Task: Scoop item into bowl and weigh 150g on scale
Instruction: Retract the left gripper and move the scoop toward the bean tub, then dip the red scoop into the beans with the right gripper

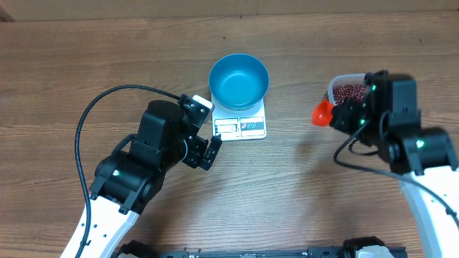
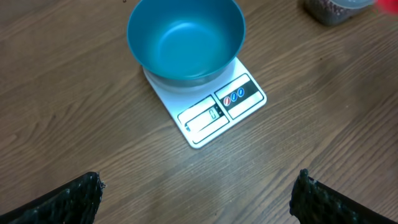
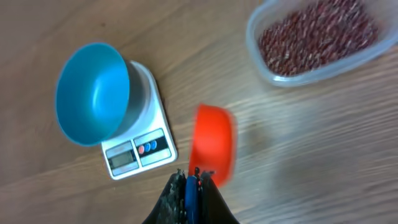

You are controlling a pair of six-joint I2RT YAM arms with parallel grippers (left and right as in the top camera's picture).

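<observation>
The blue bowl stands empty on the white scale at mid-table; both also show in the left wrist view, bowl and scale. My left gripper sits just left of the scale, open wide, with only bare wood between its fingertips. My right gripper is shut on the blue handle of an orange-red scoop, held above the table between the scale and the clear tub of dark red-brown beans. The scoop is blurred, so I cannot tell what it holds.
The tub stands at the right, partly under the right arm. A black cable loops over the table left of the left arm. Bare wood lies between the scale and the tub.
</observation>
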